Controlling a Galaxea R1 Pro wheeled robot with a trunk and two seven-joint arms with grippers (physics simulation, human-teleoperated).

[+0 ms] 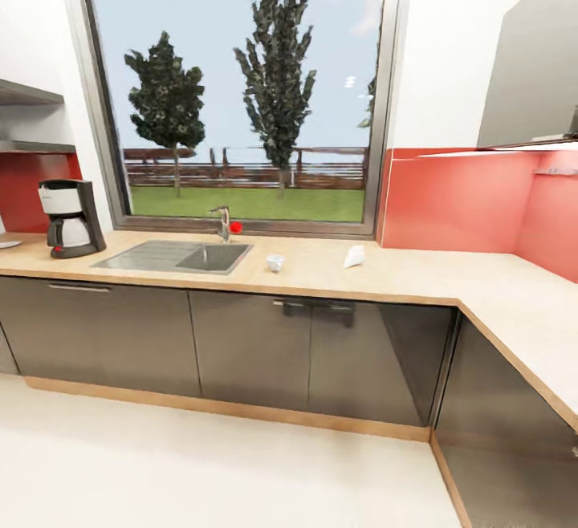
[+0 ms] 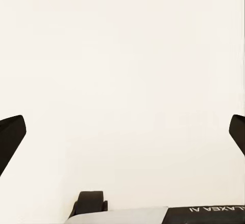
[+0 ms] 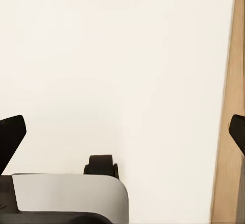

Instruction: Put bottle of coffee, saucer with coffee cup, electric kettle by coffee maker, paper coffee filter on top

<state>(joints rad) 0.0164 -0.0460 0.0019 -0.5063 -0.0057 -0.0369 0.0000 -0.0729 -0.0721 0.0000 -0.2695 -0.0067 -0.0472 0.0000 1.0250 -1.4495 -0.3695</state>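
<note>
**Countertop in sight, both grippers spread and empty**

Coffee maker (image 1: 71,217) stands upright on the wooden countertop (image 1: 417,275), its long axis vertical, left of the sink (image 1: 172,256) and close to the red backsplash. Its front with the glass carafe faces out and slightly toward the sink. The coffee cup (image 1: 276,262), small and white, sits upright on the counter just right of the sink, mouth upward. Farther right of the sink lies the paper coffee filter (image 1: 354,256), a white cone tipped on its side; which way its point aims cannot be told. A pale rim at the picture's edge, left of the coffee maker, may be the saucer, though it is too cropped to be sure.

In the left wrist view the left gripper (image 2: 122,132) has its dark fingertips (image 2: 11,137) set wide apart at the two edges of the frame, with pale floor between them and nothing held. The right gripper (image 3: 122,132) is likewise spread wide, fingertips (image 3: 11,134) at the frame's edges, over pale floor with a wooden plinth strip (image 3: 229,106) along one side.

Behind the sink stand a faucet (image 1: 222,223) and a large window (image 1: 241,79). Dark cabinets (image 1: 241,343) run beneath the counter, which turns a corner far right of the sink.
</note>
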